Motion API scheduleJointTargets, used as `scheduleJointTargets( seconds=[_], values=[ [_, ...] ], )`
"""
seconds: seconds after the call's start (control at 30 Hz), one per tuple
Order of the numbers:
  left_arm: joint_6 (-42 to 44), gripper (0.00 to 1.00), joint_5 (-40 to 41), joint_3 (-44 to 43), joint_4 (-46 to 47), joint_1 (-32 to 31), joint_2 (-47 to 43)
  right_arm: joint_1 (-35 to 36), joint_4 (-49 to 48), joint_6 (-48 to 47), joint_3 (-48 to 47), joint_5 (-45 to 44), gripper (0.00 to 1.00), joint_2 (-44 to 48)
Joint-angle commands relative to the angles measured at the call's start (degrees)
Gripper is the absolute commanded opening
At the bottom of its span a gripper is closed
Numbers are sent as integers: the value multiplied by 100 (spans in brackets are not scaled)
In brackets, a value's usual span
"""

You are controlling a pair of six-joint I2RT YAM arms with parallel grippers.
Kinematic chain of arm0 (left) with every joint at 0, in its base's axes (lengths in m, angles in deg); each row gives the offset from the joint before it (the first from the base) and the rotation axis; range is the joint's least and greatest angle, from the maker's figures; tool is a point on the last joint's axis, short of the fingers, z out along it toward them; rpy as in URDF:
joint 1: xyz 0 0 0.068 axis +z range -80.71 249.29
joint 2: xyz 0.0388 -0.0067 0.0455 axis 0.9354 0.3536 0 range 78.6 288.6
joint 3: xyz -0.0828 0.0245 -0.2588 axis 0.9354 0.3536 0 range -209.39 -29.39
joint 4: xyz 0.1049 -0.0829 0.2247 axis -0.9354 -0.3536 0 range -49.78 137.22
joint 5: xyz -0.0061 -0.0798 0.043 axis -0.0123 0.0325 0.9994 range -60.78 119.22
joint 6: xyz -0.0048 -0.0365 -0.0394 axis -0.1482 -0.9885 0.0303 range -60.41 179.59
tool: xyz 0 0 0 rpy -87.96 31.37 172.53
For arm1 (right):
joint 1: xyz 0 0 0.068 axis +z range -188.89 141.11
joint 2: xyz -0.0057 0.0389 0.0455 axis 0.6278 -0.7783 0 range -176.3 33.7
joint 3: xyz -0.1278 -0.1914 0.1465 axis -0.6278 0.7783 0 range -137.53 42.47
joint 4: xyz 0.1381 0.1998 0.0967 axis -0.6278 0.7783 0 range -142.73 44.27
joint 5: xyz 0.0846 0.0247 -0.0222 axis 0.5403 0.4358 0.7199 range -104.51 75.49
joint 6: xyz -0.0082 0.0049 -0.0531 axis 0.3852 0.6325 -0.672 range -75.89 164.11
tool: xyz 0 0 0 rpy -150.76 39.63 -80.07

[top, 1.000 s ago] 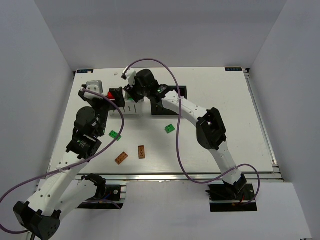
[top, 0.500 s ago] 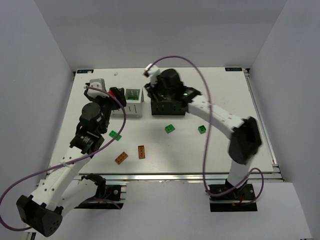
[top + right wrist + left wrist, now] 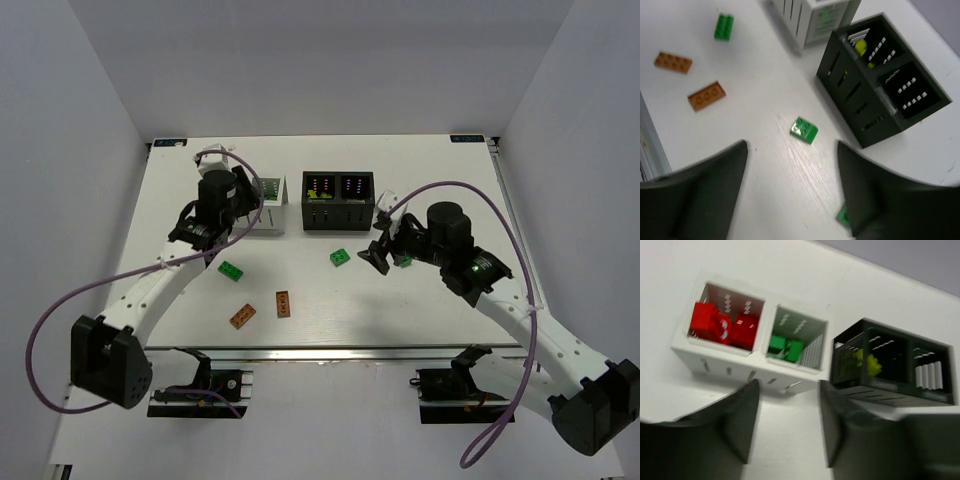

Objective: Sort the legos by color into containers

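Observation:
The white container holds red legos in its left compartment and green legos in its right one. The black container holds a yellow-green lego. My left gripper is open and empty, above the near wall of the white container. My right gripper is open and empty, high over the table between two green legos. The right wrist view shows one green lego ahead of the fingers and another partly hidden by the right finger.
A third loose green lego lies at the front left. Two brown-orange legos lie near the front edge. The black container's right compartment looks empty. The two containers stand side by side at the back.
The left gripper held a red lego and is now empty over the white container. The right arm swung away from the containers, back and right, up over the table by the green legos.

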Motion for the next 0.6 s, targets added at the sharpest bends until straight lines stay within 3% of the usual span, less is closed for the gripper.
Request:
scheduleJointTargets(
  seconds=[0.0, 0.03, 0.1, 0.2, 0.33, 0.5, 0.57],
  values=[
    [-939, 66, 287, -334, -1290, 115, 356, -71, 410, -270, -100, 291, 83, -164],
    [-1027, 76, 366, -317, -1474, 133, 435, -71, 420, -252, -136, 265, 89, -199],
    [-1247, 80, 419, -63, -1695, 194, 506, -71, 359, -77, -180, -121, 89, -234],
    [-1607, 81, 193, 280, -1854, 299, 427, -62, 184, -163, -102, -682, 89, -252],
    [-1950, 81, -221, 772, -1783, 344, 199, -62, 104, -103, -66, -790, 89, -270],
    [-2127, 80, 155, 949, -2073, 352, 146, -71, 16, -59, -13, -878, 71, -226],
    [-2057, 76, 165, 1027, -2074, 379, 207, -62, -45, -59, 30, -913, 69, -173]
  ],
)
